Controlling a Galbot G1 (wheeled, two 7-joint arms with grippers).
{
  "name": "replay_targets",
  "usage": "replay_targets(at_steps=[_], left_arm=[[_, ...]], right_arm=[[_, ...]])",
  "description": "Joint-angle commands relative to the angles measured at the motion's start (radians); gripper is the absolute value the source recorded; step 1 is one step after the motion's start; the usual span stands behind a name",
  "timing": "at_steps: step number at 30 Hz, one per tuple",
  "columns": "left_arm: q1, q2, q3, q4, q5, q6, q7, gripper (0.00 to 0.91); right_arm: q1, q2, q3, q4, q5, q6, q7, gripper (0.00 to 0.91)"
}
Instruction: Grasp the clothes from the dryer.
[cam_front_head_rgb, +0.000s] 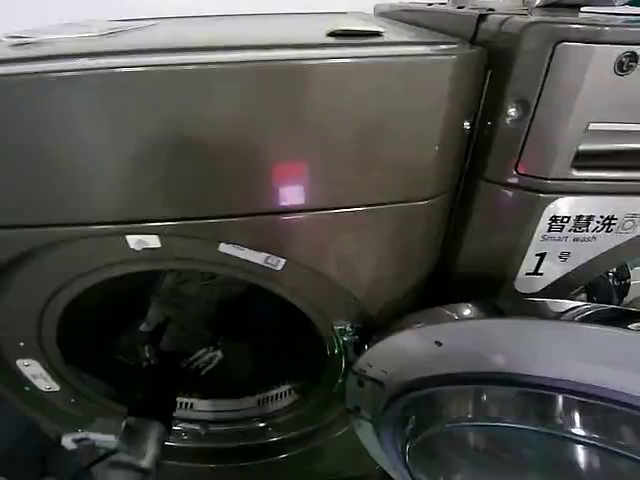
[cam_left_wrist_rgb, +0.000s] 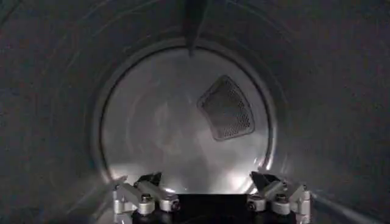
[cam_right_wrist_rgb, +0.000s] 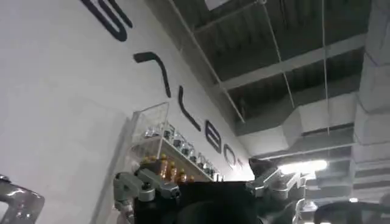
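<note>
The dryer (cam_front_head_rgb: 230, 150) is the bronze-grey front-loader in front of me, its round porthole (cam_front_head_rgb: 190, 340) open. Its silver-rimmed glass door (cam_front_head_rgb: 500, 400) is swung out at the lower right. My left arm (cam_front_head_rgb: 130, 445) reaches into the drum from the lower left. In the left wrist view the left gripper (cam_left_wrist_rgb: 206, 182) is open inside the drum, nothing between its fingers, facing the shiny back wall (cam_left_wrist_rgb: 164, 122) and its mesh vent (cam_left_wrist_rgb: 226, 108). The clothes are out of view. My right gripper (cam_right_wrist_rgb: 207, 176) is open and empty, raised away from the machines and pointing at a wall and ceiling.
An LG-branded machine (cam_front_head_rgb: 590, 110) stands directly to the right, with a white "1" sticker (cam_front_head_rgb: 575, 245) below its drawer. The open door takes up the space in front of it. A drum paddle (cam_left_wrist_rgb: 194, 24) juts from the drum wall. A shelf of bottles (cam_right_wrist_rgb: 164, 152) hangs on the far wall.
</note>
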Motion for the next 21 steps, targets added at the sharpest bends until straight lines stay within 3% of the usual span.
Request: replay_targets(at_steps=[1,15,21], left_arm=[[-0.276,0.010,0.045,0.268,0.022,-0.024,-0.022,0.907],[-0.650,0.011,0.123,0.708,0.075,-0.082,-0.075,0.907],[-0.798,0.049,0.178,0.934,0.141,-0.067,-0.081,0.907]], right_arm=[[-0.014,-0.002,0.031,0.002,-0.008,-0.006,0.011,0.907],[-0.024,-0.005,0.057,-0.020,-0.019,-0.004,0.021,0.907],[-0.024,-0.001,0.057,-0.031,-0.019,0.001,0.015,0.907]])
